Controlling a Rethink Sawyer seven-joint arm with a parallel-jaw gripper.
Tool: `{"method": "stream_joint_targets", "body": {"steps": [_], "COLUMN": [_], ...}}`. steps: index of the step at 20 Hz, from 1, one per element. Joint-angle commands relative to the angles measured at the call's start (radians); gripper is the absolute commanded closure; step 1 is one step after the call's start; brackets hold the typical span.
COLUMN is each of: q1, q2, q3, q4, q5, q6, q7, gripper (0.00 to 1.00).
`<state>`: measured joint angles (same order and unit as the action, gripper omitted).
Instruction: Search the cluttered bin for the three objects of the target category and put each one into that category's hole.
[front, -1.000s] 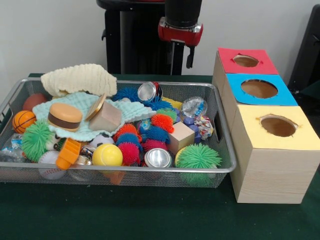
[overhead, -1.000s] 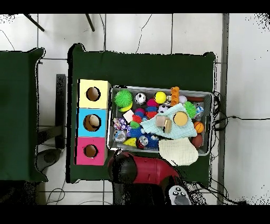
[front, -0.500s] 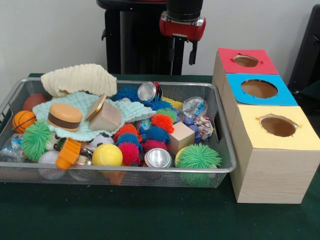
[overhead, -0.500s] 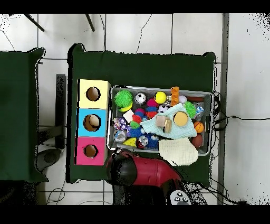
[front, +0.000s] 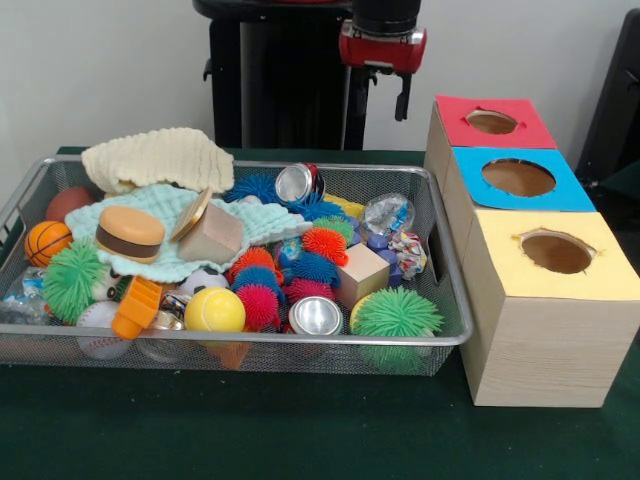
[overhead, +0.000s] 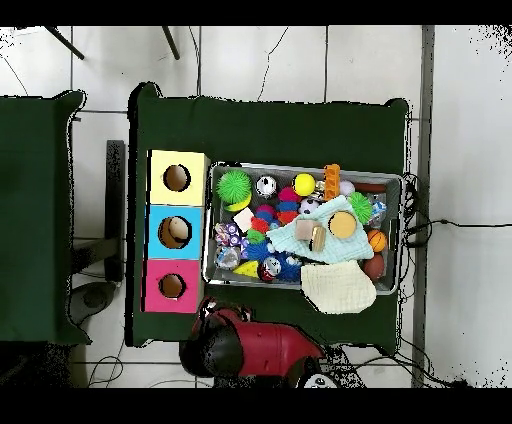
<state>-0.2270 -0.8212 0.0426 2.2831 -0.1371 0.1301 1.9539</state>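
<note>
A wire bin (front: 250, 341) holds a jumble of things. Among them are spiky balls such as a green one (front: 397, 312), two cans (front: 316, 316) (front: 297, 183), wooden blocks (front: 362, 272) (front: 212, 236), a yellow ball (front: 214, 310) and a toy burger (front: 130, 232). To the bin's right stand three boxes with round holes: red (front: 455, 113), blue (front: 472, 187) and yellow (front: 600, 272). My gripper (front: 383, 98) hangs open and empty high behind the bin's far right corner, left of the red box. In the overhead view the arm (overhead: 245, 345) covers the gripper.
A cream cloth (front: 160, 155) drapes over the bin's far left rim and a mint cloth (front: 150, 215) lies under the burger. A basketball (front: 46, 241) sits at the left wall. The black pedestal (front: 270, 80) stands behind the bin. Green cloth covers the table (front: 300, 430).
The gripper has risen and shifted right toward the red box. In the overhead view the arm has shifted slightly to the left. Nothing in the bin has moved.
</note>
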Motion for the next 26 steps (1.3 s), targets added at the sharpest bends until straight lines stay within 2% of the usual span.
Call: {"method": "stream_joint_targets", "body": {"steps": [1, 12, 17, 22, 26], "q1": [0.002, -0.028, -0.031, -0.047, -0.023], "q2": [0.079, 0.22, 0.292, 0.306, 0.298], "q3": [0.032, 0.066, 0.071, 0.089, 0.065], "q4": [0.056, -0.097, -0.181, -0.229, -0.254], "q5": [0.001, 0.019, 0.019, 0.03, 0.046], "q6": [-0.141, -0.132, -0.159, -0.094, -0.05], "q7": [0.188, 0.12, 0.103, 0.082, 0.088], "gripper": [0.0, 0.0, 0.0, 0.0, 0.0]}}
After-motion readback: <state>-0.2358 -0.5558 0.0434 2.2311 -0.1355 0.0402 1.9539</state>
